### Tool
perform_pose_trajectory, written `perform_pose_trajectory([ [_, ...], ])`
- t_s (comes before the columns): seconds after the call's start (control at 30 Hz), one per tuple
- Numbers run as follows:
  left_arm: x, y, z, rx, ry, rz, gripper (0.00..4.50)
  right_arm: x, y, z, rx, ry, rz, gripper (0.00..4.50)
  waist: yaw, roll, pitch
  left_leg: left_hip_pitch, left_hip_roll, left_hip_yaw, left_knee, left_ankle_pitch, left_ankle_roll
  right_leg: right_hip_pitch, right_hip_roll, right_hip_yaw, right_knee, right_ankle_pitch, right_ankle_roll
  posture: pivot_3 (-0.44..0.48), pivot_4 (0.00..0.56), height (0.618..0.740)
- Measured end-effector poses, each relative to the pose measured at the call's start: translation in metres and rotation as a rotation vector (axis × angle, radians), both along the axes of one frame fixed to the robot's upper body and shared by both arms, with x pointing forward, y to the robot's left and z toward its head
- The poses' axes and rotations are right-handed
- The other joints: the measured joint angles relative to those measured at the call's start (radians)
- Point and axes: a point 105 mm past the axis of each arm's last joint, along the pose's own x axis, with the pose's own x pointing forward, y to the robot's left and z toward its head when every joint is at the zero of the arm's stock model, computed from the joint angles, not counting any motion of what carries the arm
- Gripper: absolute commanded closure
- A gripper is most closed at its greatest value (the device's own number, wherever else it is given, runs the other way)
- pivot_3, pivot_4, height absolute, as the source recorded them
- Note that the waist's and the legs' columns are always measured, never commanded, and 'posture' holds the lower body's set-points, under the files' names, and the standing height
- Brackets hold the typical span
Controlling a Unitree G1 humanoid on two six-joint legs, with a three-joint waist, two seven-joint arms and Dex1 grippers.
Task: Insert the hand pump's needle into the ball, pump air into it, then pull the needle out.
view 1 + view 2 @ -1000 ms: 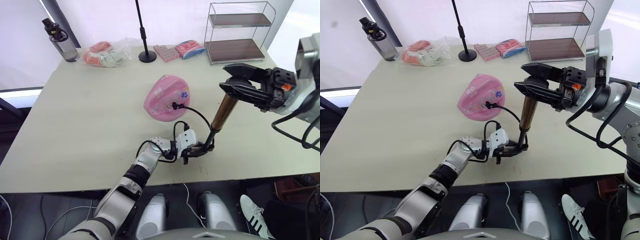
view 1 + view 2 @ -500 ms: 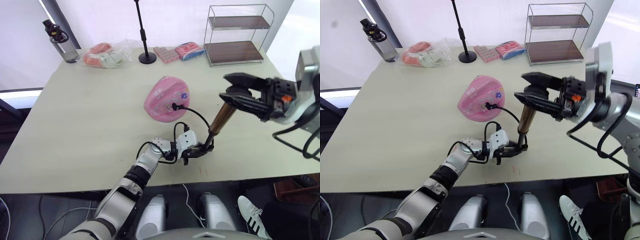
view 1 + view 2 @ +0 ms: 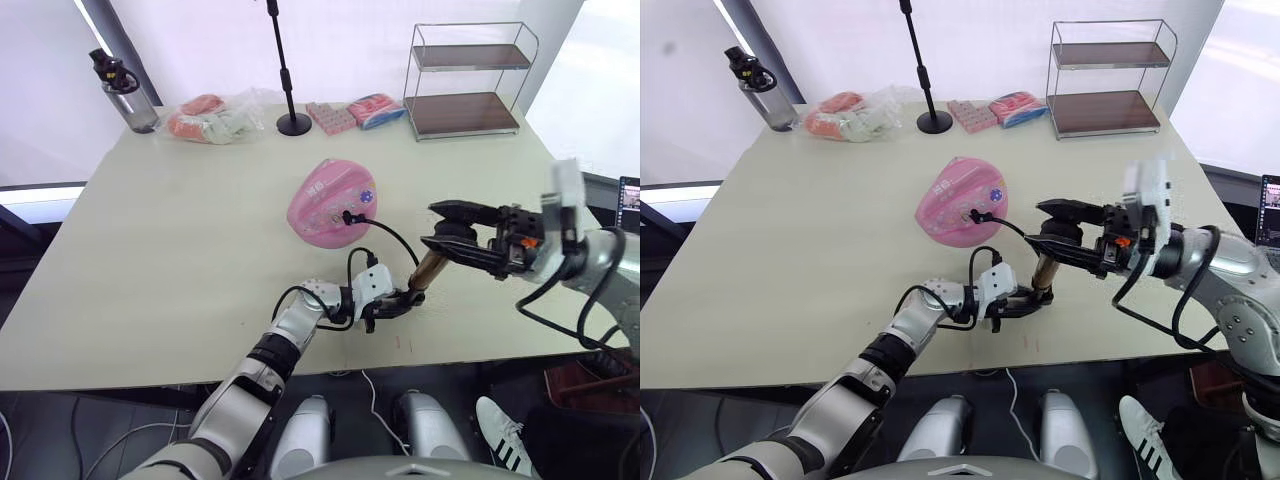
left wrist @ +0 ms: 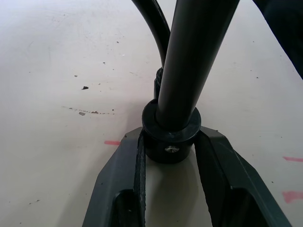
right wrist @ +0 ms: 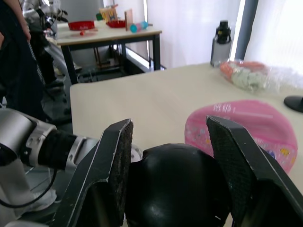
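Left hand (image 3: pixel 385 306): low on tabletop (image 3: pixel 180 220), clamping hand pump (image 3: pixel 428 271) base.
Right hand (image 3: pixel 447 228): gripping pump's top handle.
Pump axis: tilted upright, leaning right.

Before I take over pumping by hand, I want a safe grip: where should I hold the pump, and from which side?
Grip the black handle on top of the pump, coming from the side, as the right gripper does. The barrel stands near upright, so it strokes along that line. Steady the black base cap low from the side, where the left gripper clamps it, clear of the hose to the ball.
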Motion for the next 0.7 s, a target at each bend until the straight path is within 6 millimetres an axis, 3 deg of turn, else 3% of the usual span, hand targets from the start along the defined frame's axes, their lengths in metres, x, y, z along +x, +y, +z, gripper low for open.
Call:
perform_pose_trajectory([
  [0.4,-0.002,0.001,-0.002,-0.001,0.012,0.003,3.41,0.017,0.006,-0.056,-0.041,0.108,-0.061,2.49,-0.002,-0.002,-0.005,0.001,0.0,0.0,-0.002,-0.001,0.002,0.001,0.0,0.0,-0.005,0.0,0.0,0.0,0.15,0.731],
  [0.7,-0.003,0.004,-0.006,0.007,0.035,0.018,3.41,0.022,0.012,-0.069,0.036,0.071,-0.077,2.49,-0.006,-0.004,-0.015,0.008,0.004,0.001,-0.009,-0.002,0.002,0.008,0.003,0.0,-0.011,0.0,0.0,0.0,0.15,0.731],
])
